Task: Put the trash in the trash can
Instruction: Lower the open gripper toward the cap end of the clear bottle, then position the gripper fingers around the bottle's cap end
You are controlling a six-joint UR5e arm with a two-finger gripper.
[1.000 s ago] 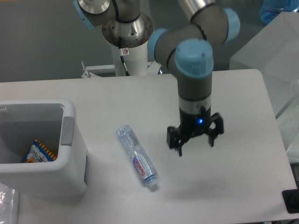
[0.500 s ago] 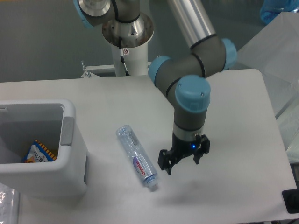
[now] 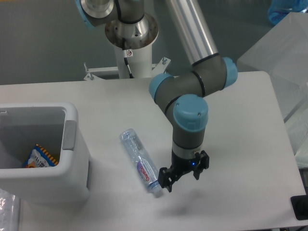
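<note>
A: Where does the job stand right now?

B: Early, I'd say. The bottle (image 3: 141, 162) lies flat on the table (image 3: 240, 120), well apart from the trash can (image 3: 72, 144), which sits at the table's left edge. Nothing of the task's own has gone in yet.

A: And the hand?

B: The hand (image 3: 182, 172) hangs just beside the bottle's cap end, on its right, still well above the table. Its 2 fingers stand spread apart and there is nothing between them.

A: Is it touching the bottle?

B: No, the nearer finger is still well above the cap.

A: What's inside the can?

B: An orange-and-blue wrapper (image 3: 41, 156) lies at the bottom. That isn't the thing to be moved.

A: So what's left?

B: Almost all of it, by my judgement: line the fingers up across the bottle's body, close on it, lift, carry it left over the can's rim, and let go. The bottle is crushed and clear, so it may flex or slip under the grip, and it lies at a slant, so the hand likely needs to match that angle
</note>
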